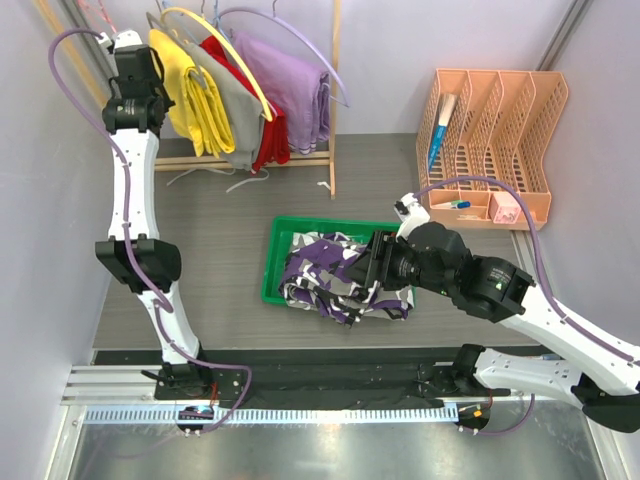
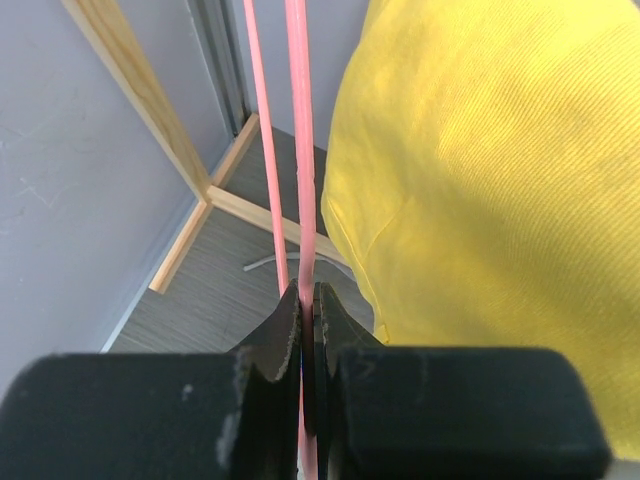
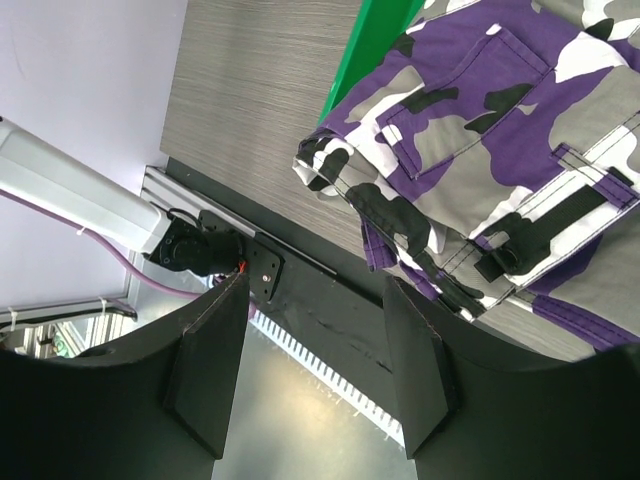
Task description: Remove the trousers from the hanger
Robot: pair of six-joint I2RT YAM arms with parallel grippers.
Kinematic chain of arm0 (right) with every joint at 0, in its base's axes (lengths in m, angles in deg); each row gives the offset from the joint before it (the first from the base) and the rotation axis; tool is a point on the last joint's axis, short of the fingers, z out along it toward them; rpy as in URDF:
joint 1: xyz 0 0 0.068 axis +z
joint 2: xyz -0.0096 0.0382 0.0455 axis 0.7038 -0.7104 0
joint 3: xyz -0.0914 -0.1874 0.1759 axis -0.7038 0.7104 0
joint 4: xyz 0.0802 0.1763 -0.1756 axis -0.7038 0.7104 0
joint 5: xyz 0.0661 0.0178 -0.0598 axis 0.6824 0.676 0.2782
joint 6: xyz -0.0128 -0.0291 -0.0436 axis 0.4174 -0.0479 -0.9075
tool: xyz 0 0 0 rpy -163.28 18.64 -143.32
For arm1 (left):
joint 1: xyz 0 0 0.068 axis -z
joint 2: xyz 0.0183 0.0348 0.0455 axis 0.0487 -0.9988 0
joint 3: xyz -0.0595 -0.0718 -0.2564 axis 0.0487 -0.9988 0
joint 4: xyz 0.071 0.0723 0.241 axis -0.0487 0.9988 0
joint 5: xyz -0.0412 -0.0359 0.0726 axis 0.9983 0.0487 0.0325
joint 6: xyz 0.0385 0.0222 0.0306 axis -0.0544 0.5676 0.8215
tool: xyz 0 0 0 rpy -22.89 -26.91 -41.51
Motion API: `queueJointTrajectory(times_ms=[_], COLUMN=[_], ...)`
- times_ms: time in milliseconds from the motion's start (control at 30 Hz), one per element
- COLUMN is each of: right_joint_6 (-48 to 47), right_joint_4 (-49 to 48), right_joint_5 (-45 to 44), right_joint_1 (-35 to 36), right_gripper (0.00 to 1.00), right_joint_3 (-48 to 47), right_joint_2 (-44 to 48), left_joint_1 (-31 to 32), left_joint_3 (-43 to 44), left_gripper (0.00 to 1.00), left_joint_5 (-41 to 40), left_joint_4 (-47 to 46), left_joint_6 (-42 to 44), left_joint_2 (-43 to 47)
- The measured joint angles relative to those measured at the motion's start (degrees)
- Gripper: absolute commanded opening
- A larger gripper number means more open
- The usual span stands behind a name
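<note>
Your trousers lie heaped in the green tray, one edge spilling over the tray's near rim onto the table. Your right claw hangs at the tray's right side, jaws spread wide with nothing between them. The wrist view shows the camouflage cloth just beyond the fingertips, touching neither. Well behind the tray and to its left, at the wooden rack, your left claw is clamped tight on the pink hanger. The hanger's thin rods run up from the pinched fingers, just beside a yellow garment.
</note>
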Motion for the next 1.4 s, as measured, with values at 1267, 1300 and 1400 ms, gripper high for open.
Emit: queueJointTrajectory(times_ms=[1267, 1300, 1400], right_joint_6=[-0.90, -0.87, -0.81], right_joint_4=[-2.34, -2.34, -2.10], right_joint_5=[0.48, 0.46, 0.39], right_joint_1=[0.00, 0.00, 0.00], right_gripper=[0.62, 0.61, 0.62], right_joint_3=[1.57, 1.81, 2.62], right_joint_2=[4.90, 5.33, 6.82], left_joint_1=[1.11, 1.11, 1.11], left_joint_3=[-11.91, -11.91, -11.98], left_gripper=[0.59, 0.59, 0.62], left_joint_5=[0.81, 1.16, 2.34], left_joint_4=[-0.96, -0.96, -0.74], left_joint_6=[-1.16, -1.33, -1.60], left_joint_2=[5.44, 5.92, 8.17])
